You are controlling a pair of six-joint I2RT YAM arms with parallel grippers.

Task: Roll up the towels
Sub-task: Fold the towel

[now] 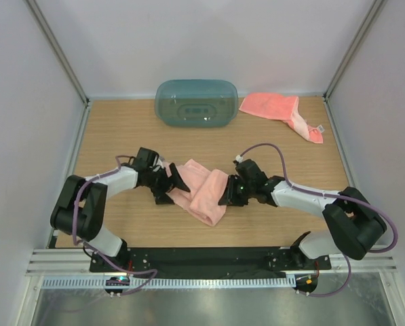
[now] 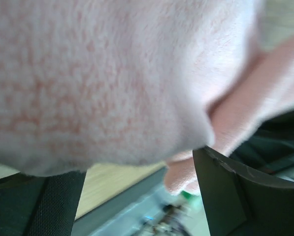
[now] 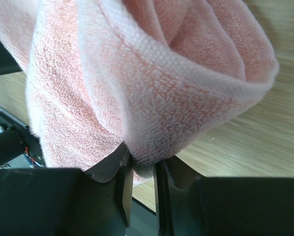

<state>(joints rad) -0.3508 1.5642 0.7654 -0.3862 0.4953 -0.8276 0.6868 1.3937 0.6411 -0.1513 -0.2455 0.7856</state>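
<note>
— What does the overhead view hide from you?
— Your right gripper (image 3: 142, 164) pinching the towel's (image 1: 203, 192) fold, mid-surface (image 1: 121, 136). Left gripper (image 1: 174, 190): spread at its edge. Other towel (image 1: 277, 109): back right.

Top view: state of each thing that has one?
near towel, loosely part-rolled, between both grippers
far towel, unrolled, lying loose at back right
teal tub, no towel in it
left gripper, open at the near towel's end
right gripper, shut on the near towel's fold

White-and-black arms (image 1: 114, 180), looping purple cables (image 1: 264, 145)
</note>
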